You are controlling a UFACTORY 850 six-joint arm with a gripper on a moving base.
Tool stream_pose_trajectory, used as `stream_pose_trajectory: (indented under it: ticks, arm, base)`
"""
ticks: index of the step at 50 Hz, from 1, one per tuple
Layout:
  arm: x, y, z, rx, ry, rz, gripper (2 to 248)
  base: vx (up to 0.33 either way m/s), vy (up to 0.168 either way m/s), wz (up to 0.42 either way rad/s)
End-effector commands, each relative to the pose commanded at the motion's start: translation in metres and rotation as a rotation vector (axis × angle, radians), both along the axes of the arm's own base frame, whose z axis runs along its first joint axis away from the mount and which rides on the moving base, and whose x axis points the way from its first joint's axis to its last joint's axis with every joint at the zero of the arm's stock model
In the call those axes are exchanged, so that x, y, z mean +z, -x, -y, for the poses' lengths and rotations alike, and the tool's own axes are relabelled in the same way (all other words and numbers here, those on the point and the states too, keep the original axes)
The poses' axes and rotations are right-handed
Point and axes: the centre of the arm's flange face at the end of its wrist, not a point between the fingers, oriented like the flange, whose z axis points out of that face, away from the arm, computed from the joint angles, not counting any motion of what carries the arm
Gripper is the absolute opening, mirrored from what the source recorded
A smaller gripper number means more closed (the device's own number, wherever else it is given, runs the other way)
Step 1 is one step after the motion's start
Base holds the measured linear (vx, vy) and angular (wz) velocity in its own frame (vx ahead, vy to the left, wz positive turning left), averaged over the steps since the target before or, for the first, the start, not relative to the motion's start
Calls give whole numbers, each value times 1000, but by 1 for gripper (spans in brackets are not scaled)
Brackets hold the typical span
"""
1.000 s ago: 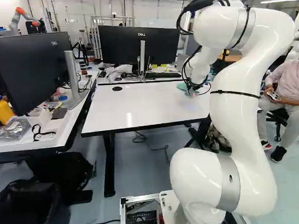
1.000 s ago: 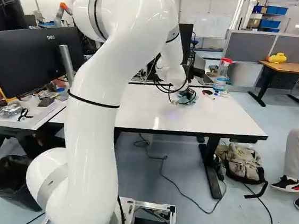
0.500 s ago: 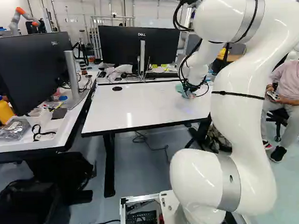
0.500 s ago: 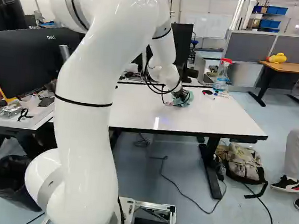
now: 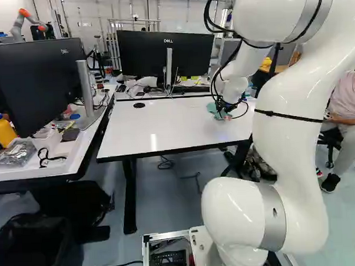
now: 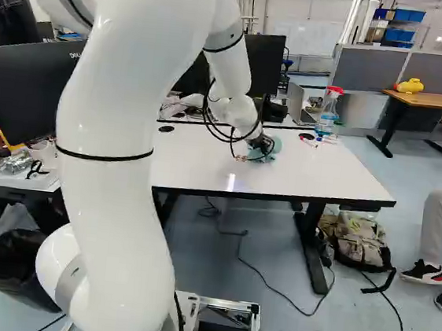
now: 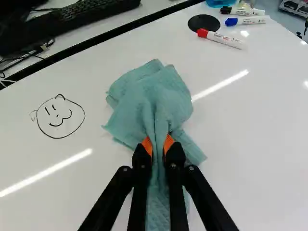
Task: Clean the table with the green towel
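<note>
My claw (image 7: 159, 153) is closed on the green towel (image 7: 156, 101), pinching a fold between both pads, the cloth spread on the desk (image 7: 260, 120). I judge I'm wiping; next, I should sweep sideways over the drawn face (image 7: 60, 117), keeping it pressed.

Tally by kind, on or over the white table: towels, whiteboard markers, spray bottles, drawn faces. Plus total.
Towel: 1
Markers: 3
Spray bottle: 1
Drawn face: 1
Total: 6
</note>
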Motion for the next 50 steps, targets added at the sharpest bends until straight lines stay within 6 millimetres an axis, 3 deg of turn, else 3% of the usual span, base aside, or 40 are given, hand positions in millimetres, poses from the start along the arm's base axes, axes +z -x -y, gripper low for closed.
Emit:
stream_pose_trajectory:
  ticks: [11, 21, 50]
  arm:
    - [1, 19, 2, -17, -3, -8, 45]
    - [1, 21, 16, -42, -3, -7, 45]
    - [-2, -9, 64, -98, 8, 18, 45]
  base:
    - [0, 0, 0]
    - [0, 0, 0]
    - [0, 0, 0]
